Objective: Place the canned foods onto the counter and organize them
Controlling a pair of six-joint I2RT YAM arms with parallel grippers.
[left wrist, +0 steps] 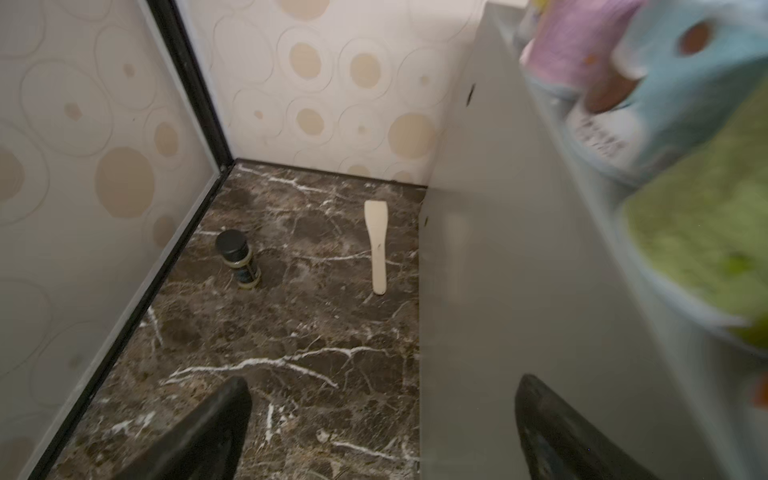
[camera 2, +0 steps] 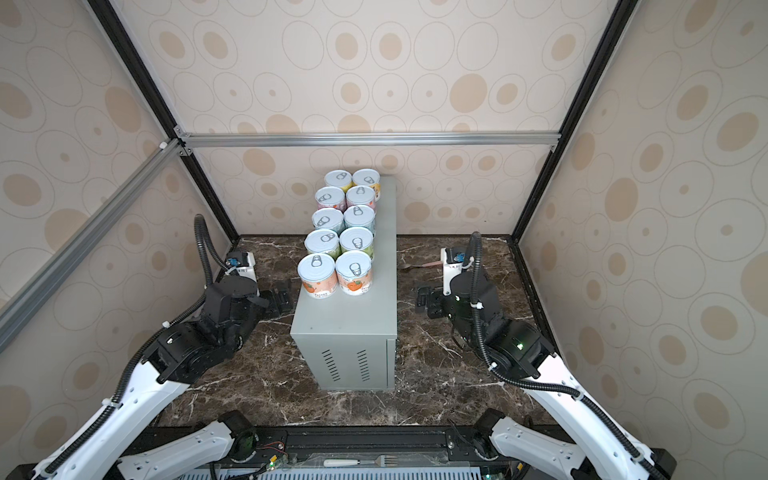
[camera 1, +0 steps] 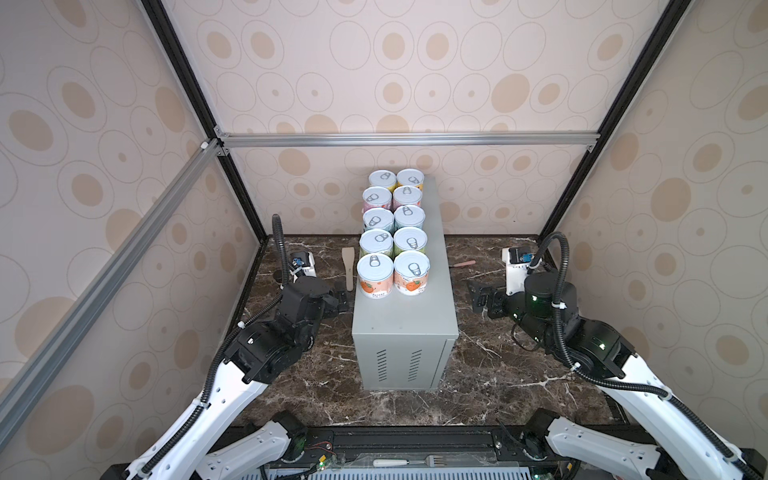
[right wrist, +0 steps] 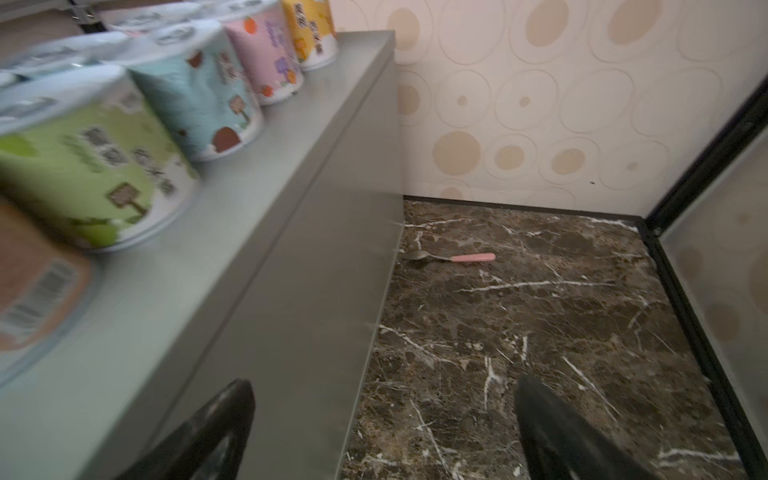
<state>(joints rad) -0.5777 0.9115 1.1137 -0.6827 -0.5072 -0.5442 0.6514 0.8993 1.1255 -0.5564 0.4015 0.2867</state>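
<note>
The canned foods stand on the counter (camera 1: 405,320) (camera 2: 345,324) in two straight rows running front to back; the two nearest cans (camera 1: 376,274) (camera 2: 354,272) carry orange fruit labels. In the wrist views I see blurred green (right wrist: 95,166), blue (left wrist: 685,91) and pink cans. My left gripper (camera 1: 341,297) (left wrist: 382,386) hangs open and empty beside the counter's left wall (left wrist: 519,249), touching no can. To the right of the counter, my right gripper (camera 1: 478,297) (right wrist: 382,386) is also open and empty, its jaws a little clear of the counter's right side (right wrist: 270,249).
A wooden spatula (camera 1: 348,268) (left wrist: 376,245) lies on the dark marble left of the counter, and a small dark-capped bottle (left wrist: 239,259) stands near the left wall. A pink-handled spoon (camera 1: 464,263) (right wrist: 453,257) lies to the right. A fork (camera 1: 409,461) rests on the front rail.
</note>
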